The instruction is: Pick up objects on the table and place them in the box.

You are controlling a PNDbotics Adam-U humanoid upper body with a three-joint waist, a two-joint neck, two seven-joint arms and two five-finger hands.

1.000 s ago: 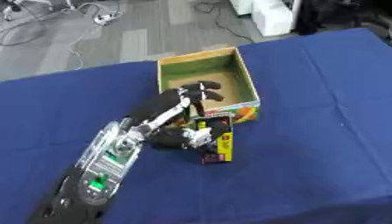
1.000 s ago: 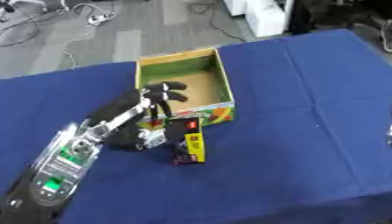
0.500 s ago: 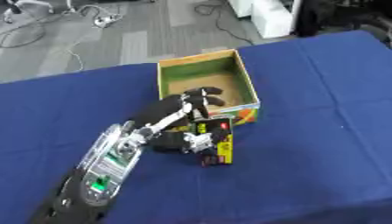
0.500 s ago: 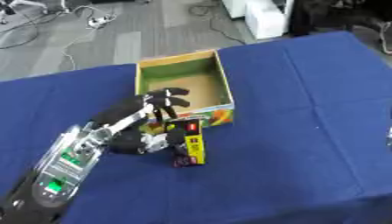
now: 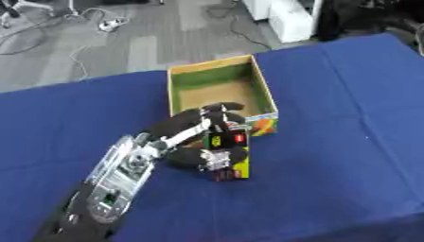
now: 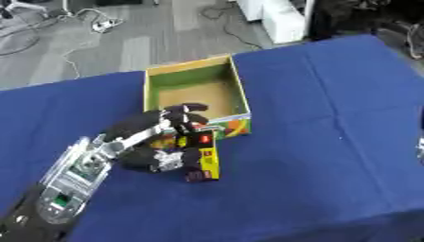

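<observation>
An open cardboard box [image 5: 265,90] with green inner walls and a brown floor stands on the blue table; I see nothing inside it. Against its printed front wall lies a black and yellow package [image 5: 235,159] with red marks. My left arm comes in from the lower left. My left hand [image 5: 189,136] is at the package, fingers curled over its top end near the box's front rim and thumb against its left side. My right hand only just shows at the right edge of the right eye view.
The blue cloth table [image 5: 348,156] stretches right and forward of the box. Beyond the far table edge is grey floor with cables [image 5: 99,23] and a white unit [image 5: 286,19]. A small pale bit of my right hand peeks in at the right edge.
The fingers have drawn back a little from over the box's front rim and closed onto the package's top. The package has shifted only slightly.
</observation>
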